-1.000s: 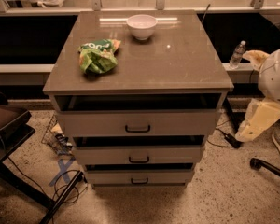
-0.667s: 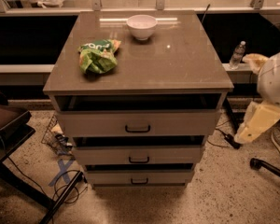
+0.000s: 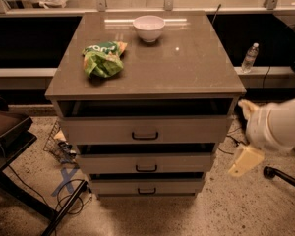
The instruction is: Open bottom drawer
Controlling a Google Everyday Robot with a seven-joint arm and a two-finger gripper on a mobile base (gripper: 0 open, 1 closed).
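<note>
Bottom drawer [image 3: 113, 186] is lowest in the desk [image 3: 187, 68], with its small bar handle [image 3: 147, 191] running left-right. The hand [image 3: 246, 160] hangs off to the right, past the desk's corner. Looks empty, and it is fully open.

Cabinet [image 3: 145, 93]: one is counted and taken as the landmark.
Drawers [image 3: 103, 130]: three are counted in the cabinet's front, the bottom drawer [image 3: 118, 186] being the lowest.
Handles [image 3: 145, 135]: three are counted, one on each drawer front.
Bowl [image 3: 148, 27]: one is counted on the cabinet's top surface [image 3: 187, 68].
Snack bag [image 3: 103, 59]: one is counted on the same surface.
Water bottle [image 3: 249, 58]: one is counted, right of the cabinet.
Gripper [image 3: 246, 159]: one is counted, just right of the cabinet, level with the lower drawers.
</note>
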